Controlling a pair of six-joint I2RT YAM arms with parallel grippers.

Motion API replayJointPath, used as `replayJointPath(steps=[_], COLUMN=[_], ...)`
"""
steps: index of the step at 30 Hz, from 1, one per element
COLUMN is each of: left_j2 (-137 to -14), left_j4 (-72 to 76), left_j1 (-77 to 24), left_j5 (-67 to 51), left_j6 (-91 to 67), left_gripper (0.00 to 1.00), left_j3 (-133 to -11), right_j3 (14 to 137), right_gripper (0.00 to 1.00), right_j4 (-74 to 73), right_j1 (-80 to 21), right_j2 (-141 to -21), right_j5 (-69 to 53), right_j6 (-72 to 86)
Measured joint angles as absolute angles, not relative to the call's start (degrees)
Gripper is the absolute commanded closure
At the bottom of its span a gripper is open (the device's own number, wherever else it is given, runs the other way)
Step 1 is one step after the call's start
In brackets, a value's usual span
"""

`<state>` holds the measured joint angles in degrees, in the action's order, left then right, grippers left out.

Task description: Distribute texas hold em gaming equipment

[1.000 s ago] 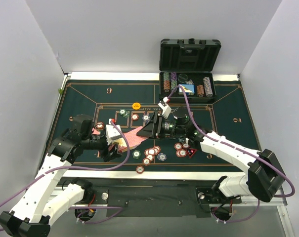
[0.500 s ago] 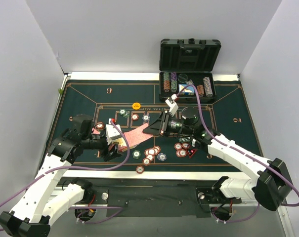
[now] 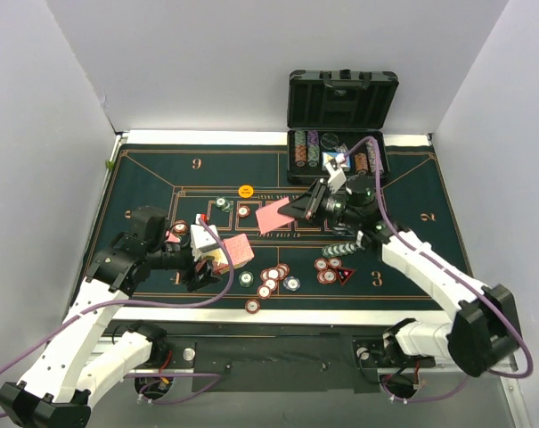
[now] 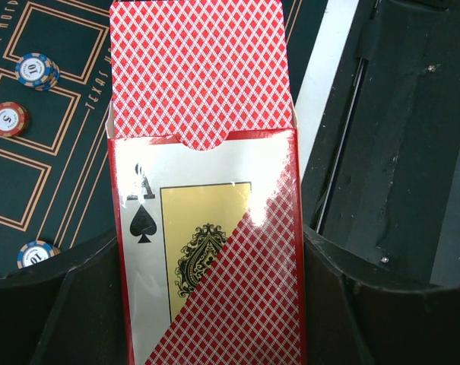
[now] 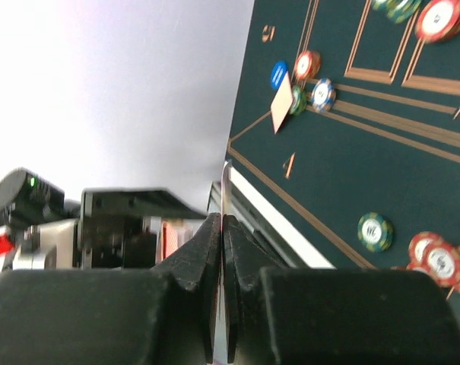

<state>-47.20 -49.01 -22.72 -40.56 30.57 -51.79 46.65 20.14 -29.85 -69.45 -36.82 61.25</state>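
Nearest the arm bases, a lone chip (image 3: 253,306) lies at the front border of the felt mat (image 3: 144,178). Just beyond it, a cluster of red and grey chips (image 3: 272,275) sits at mid-table. A second red cluster (image 3: 327,270) lies to its right, with a short roll of green-grey chips (image 3: 342,249) on its side just behind that.

At front left, the left gripper (image 3: 214,257) is clamped across the sides of an open card box (image 4: 207,266) printed with an ace of spades. The deck (image 4: 195,68), with pink-red diamond backs, protrudes from the box mouth. In the left wrist view, flat chips (image 4: 37,70) lie on the mat beneath the box.

Farther in, near the table centre, the right gripper (image 5: 223,228) is pinched fully together on a single card (image 3: 272,217). The card is gripped by one edge above the felt, with its patterned back facing the overhead camera. In the right wrist view it appears edge-on between the two pads.

Beyond the card, an orange button disc (image 3: 245,191) rests on the mat with further chips (image 3: 222,203) close by. A blue button disc (image 5: 280,74), seen only from the right wrist, lies beside a red chip (image 5: 307,65).

At the far edge, the black case (image 3: 340,98) stands open, its tray holding rows of chips on edge (image 3: 306,150)
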Motion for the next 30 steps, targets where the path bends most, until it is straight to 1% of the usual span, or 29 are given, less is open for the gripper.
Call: replayJointPath(steps=[3,7,13,17,20,24,26,27,28,29,30], left_j2=[-47.1,-47.1,-47.1,-47.0,-46.9,-46.6,-46.1,-45.8,-45.6,-45.4,-45.2], left_j4=[-49.0,-49.0,-48.9,-48.8,-48.6,-48.6,-48.6,-48.6,-48.6,-48.6,-48.6], left_j1=[-22.7,-22.7,-22.7,-22.5,-22.4,-22.4,-22.4,-22.4,-22.4,-22.4,-22.4], left_j5=[-40.6,-40.7,-40.9,-40.9,-41.0,-41.0,-41.0,-41.0,-41.0,-41.0,-41.0], left_j6=[30.6,30.5,30.4,30.2,29.6,29.1,29.1,29.0,29.0,28.9,28.9], left_gripper=[1.00,1.00,1.00,1.00,1.00,1.00,1.00,1.00,1.00,1.00,1.00], left_j3=[-51.8,-51.8,-51.8,-51.8,-51.8,-51.8,-51.8,-51.8,-51.8,-51.8,-51.8], right_j3=[50.7,59.5,78.2,90.6,97.6,102.8,104.4,105.3,106.0,106.5,107.0], right_gripper=[1.00,1.00,1.00,1.00,1.00,1.00,0.91,0.79,0.70,0.54,0.48], right_j4=[21.5,22.9,22.5,20.8,18.9,15.4,13.8,12.8,12.1,11.2,10.5], right_j1=[-27.7,-27.4,-27.5,-27.5,-27.5,-27.7,-27.8,-27.9,-28.1,-28.2,-28.4], right_j2=[-75.6,-88.9,-112.4,-125.4,-132.6,-137.7,-138.8,-139.3,-139.5,-139.6,-139.6], right_j5=[-37.0,-36.9,-35.2,-32.3,-29.5,-26.1,-24.5,-23.9,-23.2,-22.7,-22.3], right_j6=[61.2,59.9,58.6,58.2,58.2,58.2,58.1,58.0,57.7,57.5,57.2])
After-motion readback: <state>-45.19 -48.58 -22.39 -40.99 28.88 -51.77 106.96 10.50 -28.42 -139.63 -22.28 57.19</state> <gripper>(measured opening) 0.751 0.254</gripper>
